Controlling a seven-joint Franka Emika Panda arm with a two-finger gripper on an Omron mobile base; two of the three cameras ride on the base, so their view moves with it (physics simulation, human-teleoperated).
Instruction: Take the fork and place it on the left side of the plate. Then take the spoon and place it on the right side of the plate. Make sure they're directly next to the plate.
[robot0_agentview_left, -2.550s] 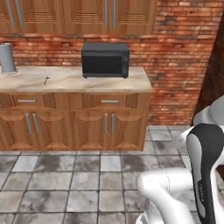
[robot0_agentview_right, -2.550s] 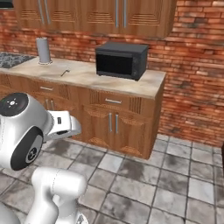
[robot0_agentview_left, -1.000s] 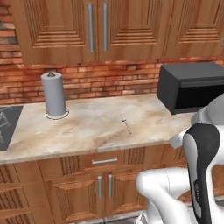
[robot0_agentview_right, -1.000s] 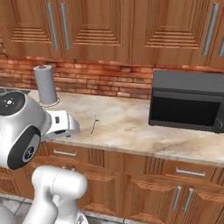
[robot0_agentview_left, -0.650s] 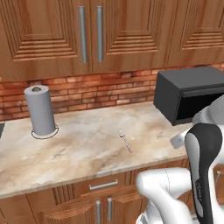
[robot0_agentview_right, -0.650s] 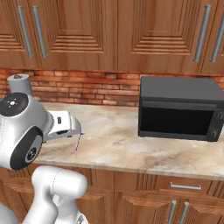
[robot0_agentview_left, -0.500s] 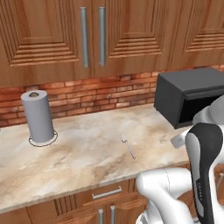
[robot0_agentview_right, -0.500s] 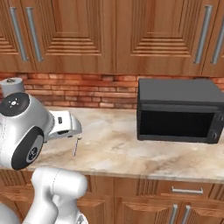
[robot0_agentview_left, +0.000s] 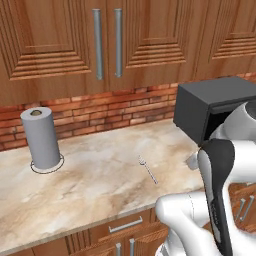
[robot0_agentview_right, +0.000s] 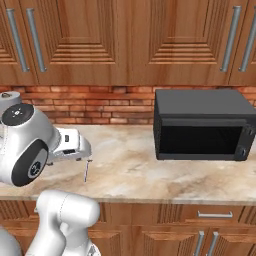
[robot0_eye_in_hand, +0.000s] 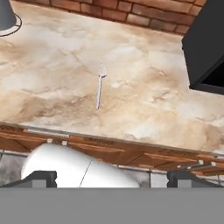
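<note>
A marbled beige worktop (robot0_agentview_left: 90, 190) runs along a red brick wall (robot0_agentview_left: 100, 112), with wooden cupboards (robot0_agentview_left: 60, 45) above it and wooden drawers (robot0_agentview_right: 210, 215) below. Near the middle of the worktop lies a fork (robot0_eye_in_hand: 100, 85), a thin grey metal piece flat on the stone; the hand view shows its tines pointing toward the brick wall and its straight handle pointing toward the worktop's front edge. The same fork (robot0_agentview_left: 148, 170) appears in the left base view out on bare stone, well apart from everything else, and in the right base view the fork (robot0_agentview_right: 87, 170) sits just past the arm's white wrist. A grey paper-towel roll (robot0_agentview_left: 42, 137) stands upright on a round base near the wall, far to the fork's left. A black microwave (robot0_agentview_right: 202, 125) stands against the wall on the worktop's right part, its door closed, well to the right of the fork. The white arm (robot0_agentview_left: 220, 190) rises in the foreground of both base views. The tool (robot0_eye_in_hand: 111, 178) is held back from the worktop, above the drawer fronts; its two dark fingertips (robot0_eye_in_hand: 41, 178) show at the bottom of the hand view, spread wide apart with nothing between them. The fork lies ahead of the tool and untouched.
</note>
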